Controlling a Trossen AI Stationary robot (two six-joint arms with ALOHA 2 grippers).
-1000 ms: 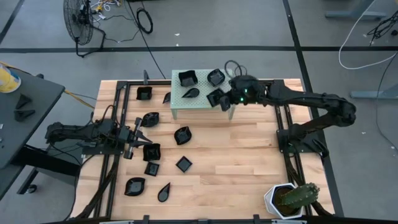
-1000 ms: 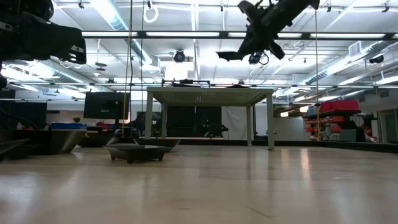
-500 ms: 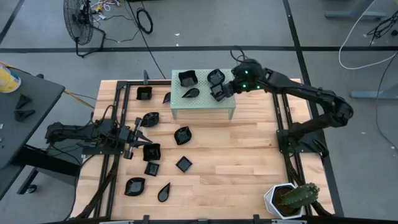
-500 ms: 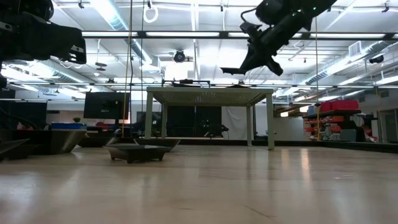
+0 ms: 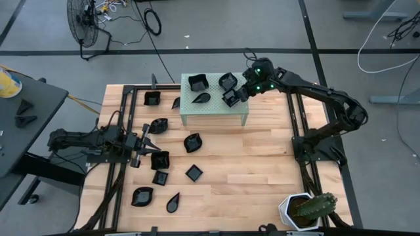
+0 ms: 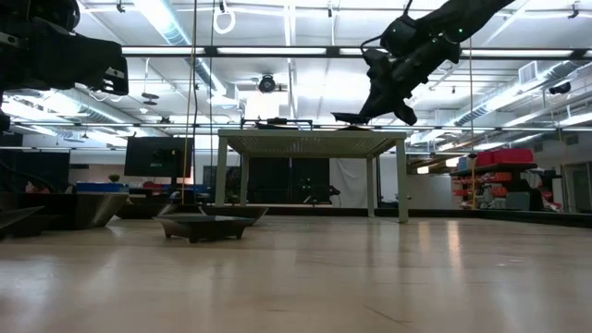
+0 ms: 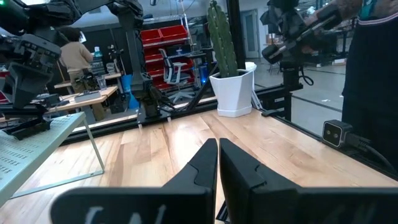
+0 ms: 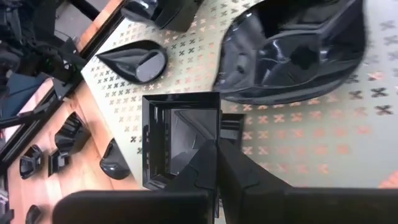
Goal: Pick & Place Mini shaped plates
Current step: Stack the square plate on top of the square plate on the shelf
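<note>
Carrying a square plate (image 5: 230,98) pinched in my right gripper (image 5: 237,96), I had moved it over the stand (image 5: 213,111), upper centre. Placement looked imminent. My left gripper (image 5: 146,139) waited closed and empty.

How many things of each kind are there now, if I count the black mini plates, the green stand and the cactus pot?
Black mini plates lying on the wooden table: 9
Black mini plates resting on the green stand: 3
Black mini plate held in the right pincer over the stand: 1
Green stand: 1
White cactus pot: 1
Total: 15

Thirteen mini shaped plates (image 5: 193,142), one stand (image 5: 213,110).
</note>
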